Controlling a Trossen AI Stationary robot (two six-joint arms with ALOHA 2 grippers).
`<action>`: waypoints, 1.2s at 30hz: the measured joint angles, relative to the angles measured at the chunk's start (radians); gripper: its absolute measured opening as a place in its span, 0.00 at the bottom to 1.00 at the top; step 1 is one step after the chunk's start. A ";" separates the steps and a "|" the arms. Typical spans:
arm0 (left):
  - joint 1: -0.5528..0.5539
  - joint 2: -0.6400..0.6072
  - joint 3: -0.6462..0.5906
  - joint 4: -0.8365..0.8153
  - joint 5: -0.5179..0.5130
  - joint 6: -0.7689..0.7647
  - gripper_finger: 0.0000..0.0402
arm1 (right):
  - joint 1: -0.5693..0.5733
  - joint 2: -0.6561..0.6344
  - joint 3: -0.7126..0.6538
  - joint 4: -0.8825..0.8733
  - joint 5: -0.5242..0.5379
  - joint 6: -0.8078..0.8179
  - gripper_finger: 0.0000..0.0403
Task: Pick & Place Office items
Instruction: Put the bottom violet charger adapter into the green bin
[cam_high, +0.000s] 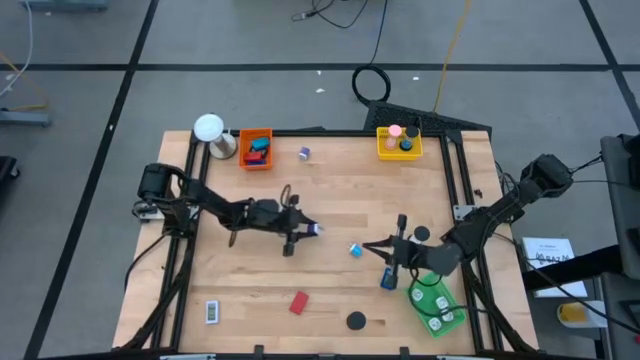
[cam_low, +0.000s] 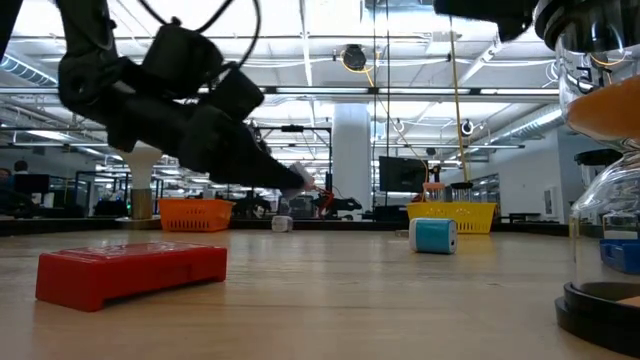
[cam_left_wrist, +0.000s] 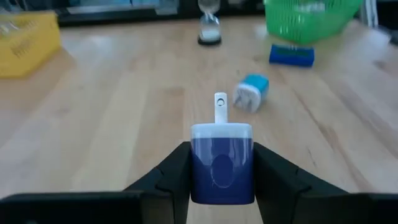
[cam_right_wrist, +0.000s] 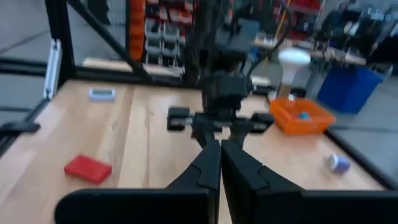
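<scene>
1. Two arms are seen over the wooden table (cam_high: 330, 200); the left gripper (cam_high: 305, 231) is held near the table's middle, its jaws clamped on a blue-and-white plug-like piece (cam_left_wrist: 222, 160) whose white prong sticks out ahead of the fingers.
2. The right gripper (cam_high: 383, 249) is held right of centre with its jaws pressed together on nothing – in the right wrist view the two fingers (cam_right_wrist: 205, 168) are seen meeting with no gap.
3. A light blue plug (cam_high: 355, 250) lies on the table between the two grippers, near the right one.
4. A red rectangle (cam_high: 298, 302) and a black-and-white rectangle (cam_high: 211, 312) are found near the front edge, with a black disc (cam_high: 356, 321) to their right.
5. A blue rectangle (cam_high: 388, 279) lies just beside the green tray (cam_high: 448, 322).
6. A purple plug (cam_high: 304, 153) is placed at the back, between the orange tray (cam_high: 243, 148) and the yellow tray (cam_high: 384, 150) – both trays hold small pieces.
</scene>
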 joint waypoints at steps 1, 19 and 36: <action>0.000 0.000 -0.013 0.036 0.000 0.000 0.34 | -0.002 0.000 0.001 0.024 0.000 -0.023 0.01; 0.024 0.192 -0.011 0.353 -0.008 -0.061 0.34 | -0.549 0.247 0.053 -0.053 -0.655 0.172 0.17; 0.116 0.255 0.106 0.300 0.324 -0.363 0.34 | -0.506 0.389 0.150 -0.105 -0.655 -0.470 0.57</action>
